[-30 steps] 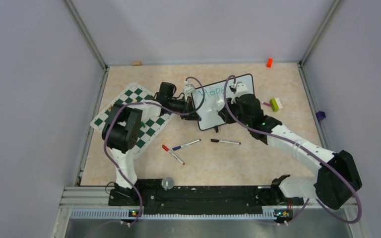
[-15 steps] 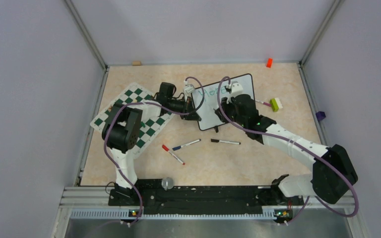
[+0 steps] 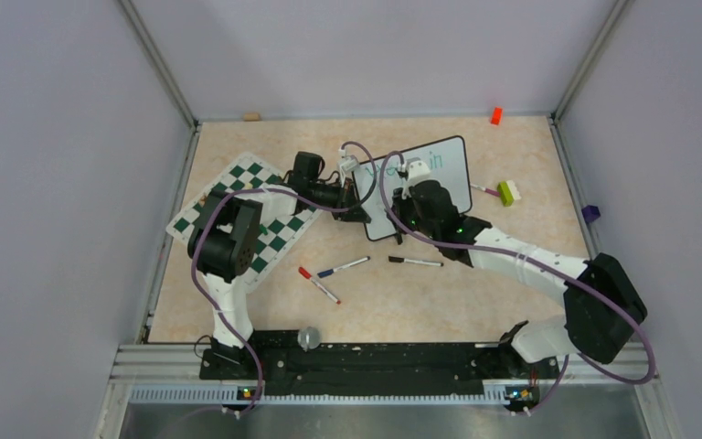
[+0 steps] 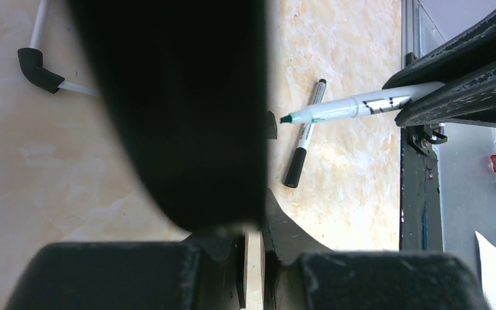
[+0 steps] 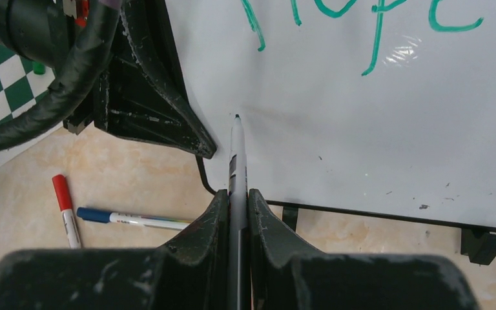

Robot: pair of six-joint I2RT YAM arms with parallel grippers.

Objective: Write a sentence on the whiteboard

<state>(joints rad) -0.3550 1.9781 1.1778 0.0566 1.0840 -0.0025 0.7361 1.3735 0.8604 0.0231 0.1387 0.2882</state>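
Right hand [image 5: 236, 197] clamps marker [image 5: 236, 148], tip at whiteboard [image 5: 374, 148].

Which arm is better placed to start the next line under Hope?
Right. The right tool holds the marker, tip at the whiteboard just under the writing. The left tool is busy steadying the board's left edge.

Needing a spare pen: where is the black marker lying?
In the top view, the black marker lies on the table just in front of the whiteboard, right of the blue marker.
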